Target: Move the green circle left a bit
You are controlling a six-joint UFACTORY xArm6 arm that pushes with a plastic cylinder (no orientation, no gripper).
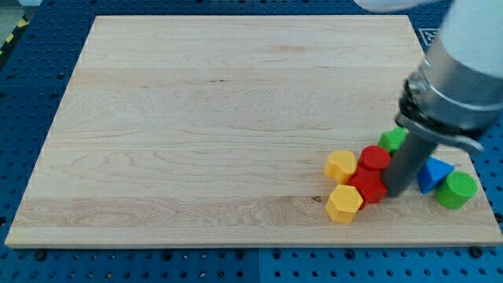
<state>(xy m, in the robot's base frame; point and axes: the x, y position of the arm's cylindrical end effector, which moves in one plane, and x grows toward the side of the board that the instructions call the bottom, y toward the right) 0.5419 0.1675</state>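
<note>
The green circle (457, 190) is a short green cylinder near the board's lower right corner, touching a blue block (434, 172) on its left. My tip (395, 189) stands down on the board to the left of the blue block, right beside a red block (368, 188) and well left of the green circle. A red cylinder (375, 158) sits just above that red block. Two yellow blocks lie further left, one higher (341, 166) and one lower (344, 203). Another green block (392, 140) is partly hidden behind the rod.
The wooden board (196, 134) lies on a blue perforated table (31, 79). The arm's grey body (460, 75) fills the view's upper right and hides the board's right edge there. All blocks cluster at the lower right.
</note>
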